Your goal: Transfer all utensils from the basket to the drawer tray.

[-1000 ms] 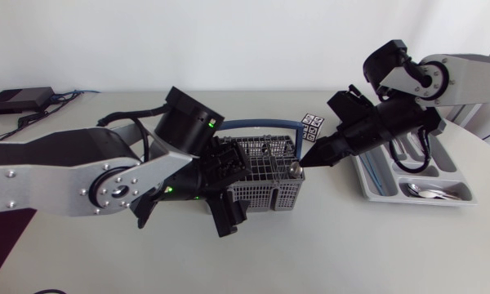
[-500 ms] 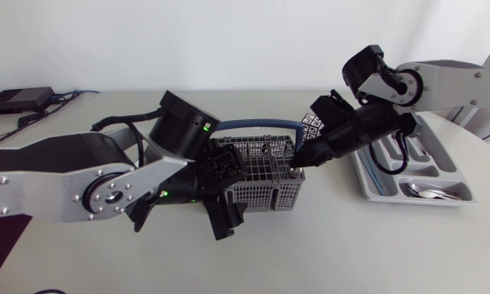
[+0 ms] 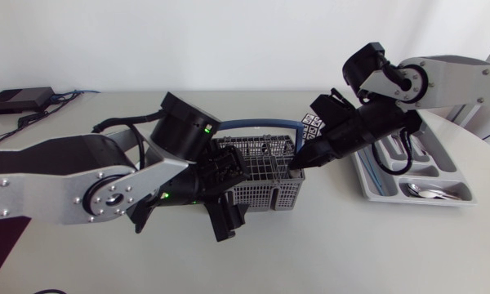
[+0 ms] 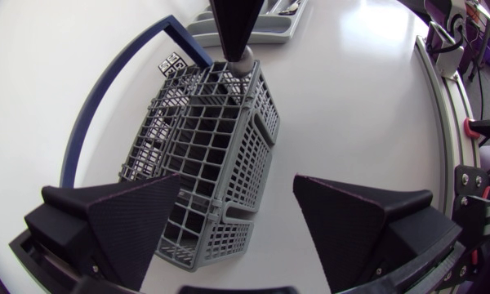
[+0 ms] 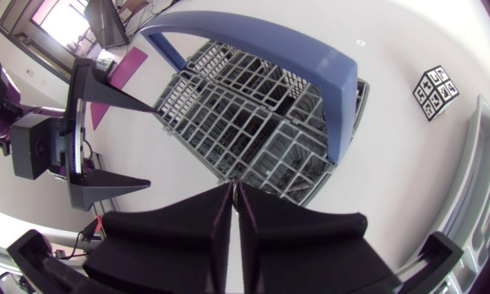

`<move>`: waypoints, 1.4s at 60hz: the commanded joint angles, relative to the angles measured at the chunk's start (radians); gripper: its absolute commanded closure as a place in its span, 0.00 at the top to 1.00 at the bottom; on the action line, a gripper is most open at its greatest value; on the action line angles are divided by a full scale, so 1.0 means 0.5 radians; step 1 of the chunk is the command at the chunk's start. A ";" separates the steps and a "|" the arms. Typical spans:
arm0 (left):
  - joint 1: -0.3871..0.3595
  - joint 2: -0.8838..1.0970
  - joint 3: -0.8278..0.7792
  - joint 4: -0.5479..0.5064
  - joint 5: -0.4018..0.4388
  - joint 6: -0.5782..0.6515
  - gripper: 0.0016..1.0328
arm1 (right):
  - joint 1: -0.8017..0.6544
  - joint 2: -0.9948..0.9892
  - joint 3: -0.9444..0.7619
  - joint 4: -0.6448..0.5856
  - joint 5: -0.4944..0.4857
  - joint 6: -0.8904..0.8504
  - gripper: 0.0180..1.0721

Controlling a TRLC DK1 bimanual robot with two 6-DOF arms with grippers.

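**My right gripper, fingers together, at the basket rim; left gripper open.**
I should rise straight up, clear of its mesh.

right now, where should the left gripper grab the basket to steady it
Probably the short end wall of the basket nearest the left gripper, coming straight in from that end. That end is narrow and sits between the open fingers, while the blue handle leans off to one side and the right gripper is at the far end.
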State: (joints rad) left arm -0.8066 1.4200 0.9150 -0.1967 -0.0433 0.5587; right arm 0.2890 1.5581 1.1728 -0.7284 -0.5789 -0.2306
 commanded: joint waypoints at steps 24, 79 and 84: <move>-0.031 0.032 -0.057 0.022 -0.021 0.030 0.95 | -0.118 -0.199 0.234 -0.338 -0.385 0.016 0.05; -0.074 0.013 -0.047 0.019 -0.067 0.024 0.95 | -1.465 -0.469 -0.192 -0.381 0.145 -0.106 0.05; -0.077 0.016 -0.032 0.016 -0.067 0.024 0.95 | -1.523 -0.453 -0.293 -0.212 0.302 -0.030 0.05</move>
State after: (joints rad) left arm -0.8394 1.4342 0.9112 -0.1894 -0.0658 0.5587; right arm -0.4461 1.3140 1.0775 -0.8806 -0.4656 -0.2943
